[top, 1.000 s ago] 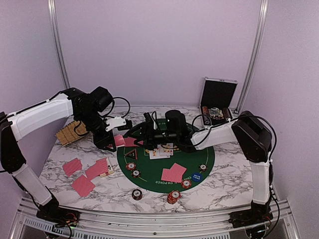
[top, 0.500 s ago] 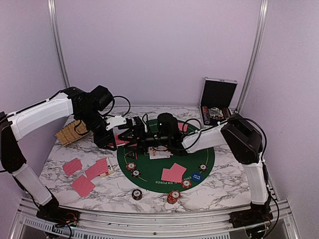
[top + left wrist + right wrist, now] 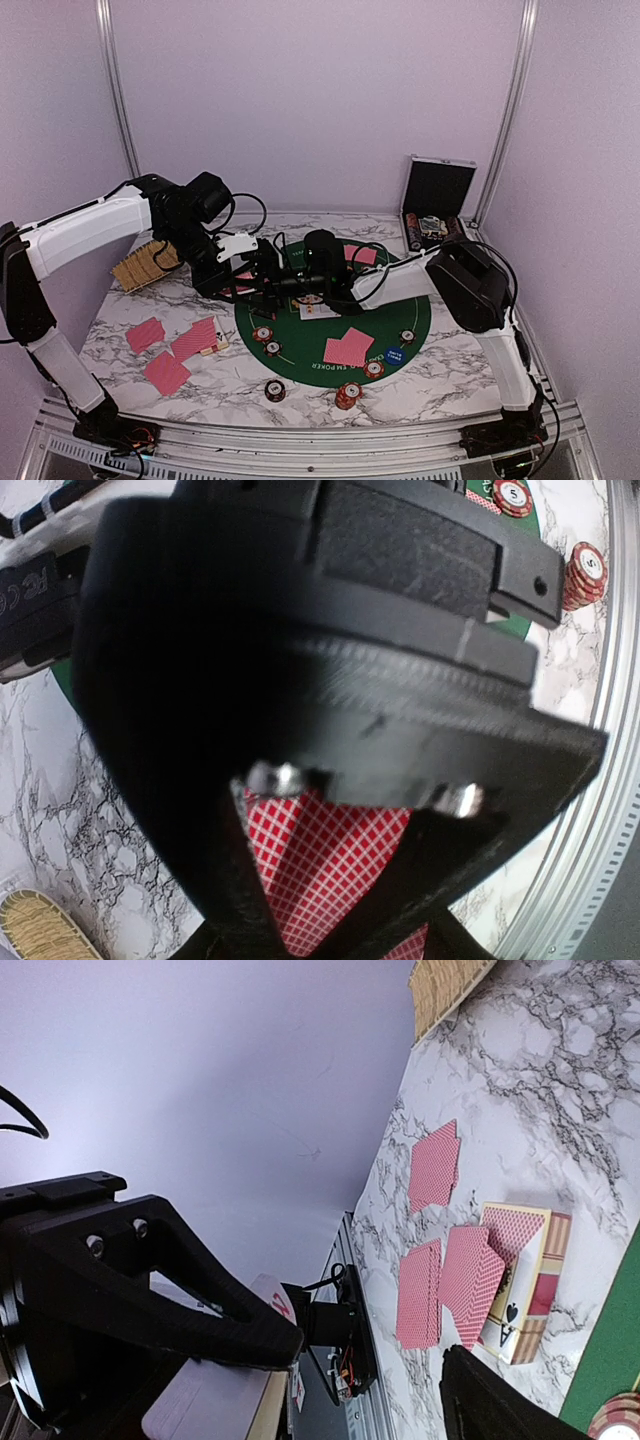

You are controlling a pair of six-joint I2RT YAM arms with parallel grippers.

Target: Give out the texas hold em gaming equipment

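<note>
My left gripper [image 3: 233, 282] is shut on pink-red-backed playing cards [image 3: 330, 865], held above the table at the green mat's left edge. In the left wrist view the cards sit between my fingers [image 3: 225, 900]. My right gripper [image 3: 262, 285] is open, right beside the left gripper; its jaws stand wide apart in the right wrist view [image 3: 370, 1355], with a white card face [image 3: 270, 1305] at its upper fingertip. Card piles [image 3: 165, 372] lie on the left. Striped chips [image 3: 348, 395], a blue disc [image 3: 394, 354] and a black triangular marker [image 3: 262, 310] lie on or near the mat.
The green round mat [image 3: 415, 310] holds face-up cards [image 3: 320, 308] and a back-up pair [image 3: 348, 347]. A card box [image 3: 215, 345] lies left of it. The straw basket [image 3: 140, 265] is at far left, and the open silver case [image 3: 437, 200] at back right.
My right arm has reached leftward across the mat until its open gripper meets the left gripper. The left gripper stays in place with its cards.
</note>
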